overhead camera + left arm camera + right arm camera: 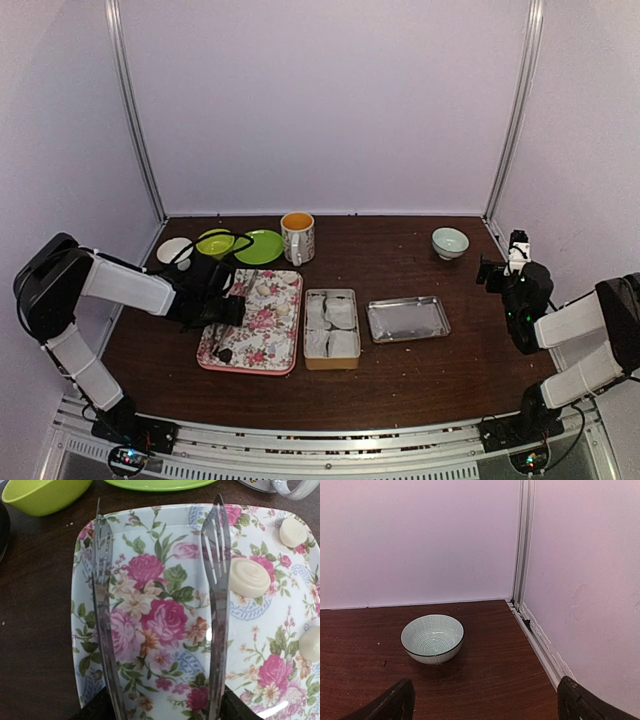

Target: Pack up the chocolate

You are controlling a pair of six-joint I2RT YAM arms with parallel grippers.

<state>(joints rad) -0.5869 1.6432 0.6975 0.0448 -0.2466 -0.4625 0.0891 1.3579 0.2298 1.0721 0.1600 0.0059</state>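
A tiny dark lump, the chocolate (224,354), lies near the front edge of the floral tray (275,335). My left gripper (222,305) hovers over that tray's left part, part open, holding metal tongs (218,605). In the left wrist view the left gripper (165,707) holds the tongs with their two arms spread apart and nothing between them. Beside the right arm a cream round disc (248,577) lies on the floral tray (165,615); two more lie further right. My right gripper (495,270) (487,702) is open far to the right, above bare table.
A tan tin (331,328) with white wrapped cakes sits right of the floral tray, then a metal tray (408,319). Behind are a mug (297,237), a green plate (262,246), a green bowl (215,243) and a white bowl (172,250). A teal bowl (432,638) stands back right.
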